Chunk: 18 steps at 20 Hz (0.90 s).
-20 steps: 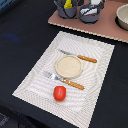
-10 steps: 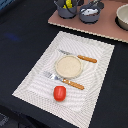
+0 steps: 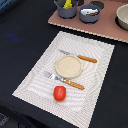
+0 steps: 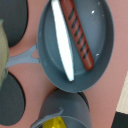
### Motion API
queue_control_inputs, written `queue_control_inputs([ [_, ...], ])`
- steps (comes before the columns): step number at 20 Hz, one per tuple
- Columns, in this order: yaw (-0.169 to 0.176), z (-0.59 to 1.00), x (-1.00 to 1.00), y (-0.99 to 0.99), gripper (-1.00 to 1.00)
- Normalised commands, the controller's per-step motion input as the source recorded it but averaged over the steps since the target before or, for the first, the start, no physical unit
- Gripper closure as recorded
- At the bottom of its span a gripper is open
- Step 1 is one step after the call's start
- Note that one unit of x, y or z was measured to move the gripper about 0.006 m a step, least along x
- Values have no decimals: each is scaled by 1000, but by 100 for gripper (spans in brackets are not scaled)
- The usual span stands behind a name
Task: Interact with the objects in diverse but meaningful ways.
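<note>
Your wrist view looks down into a grey pan (image 4: 97, 30) holding the white fish (image 4: 64, 42) and the brown sausage (image 4: 79, 34) side by side. The cheese (image 4: 50, 123) sits in a grey pot (image 4: 67, 110) beside it. The tomato (image 3: 59, 93) lies on the placemat (image 3: 35, 80). You cannot tell the jaws' state; no gripper shows.

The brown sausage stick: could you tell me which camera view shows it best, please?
The wrist view: the brown sausage stick lies in plain sight in the grey pan, beside the white fish shape. The exterior view shows it only small, in the right grey pot.
</note>
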Motion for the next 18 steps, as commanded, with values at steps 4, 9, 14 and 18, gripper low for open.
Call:
queue_control_inputs([
  [4, -35, 150, 496, -819, -100],
  [9, -48, 149, 542, -781, -100],
  [14, -79, 120, 544, -719, -100],
  [18, -127, 82, 549, -601, -100],
])
